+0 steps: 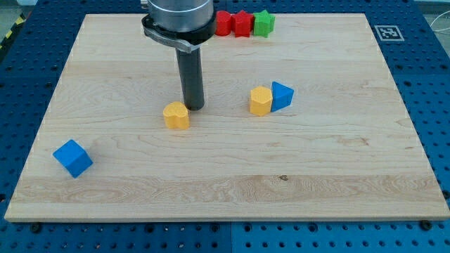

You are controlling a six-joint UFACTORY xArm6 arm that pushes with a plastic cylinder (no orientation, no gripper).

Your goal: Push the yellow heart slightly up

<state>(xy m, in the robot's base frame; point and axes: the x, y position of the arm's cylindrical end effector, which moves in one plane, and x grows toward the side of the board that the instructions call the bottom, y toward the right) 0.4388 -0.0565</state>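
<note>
The yellow heart point(176, 115) lies on the wooden board point(225, 176), left of the middle. My tip point(194, 107) rests on the board just to the upper right of the heart, very close to it or touching its edge. The rod rises straight up from there to the arm at the view's top.
A yellow block point(260, 100) touches a blue block point(282, 95) right of the middle. A blue cube point(73, 158) sits at the lower left. Two red blocks point(233, 22) and a green block point(264, 22) line the top edge. A marker tag point(388, 31) is at the top right corner.
</note>
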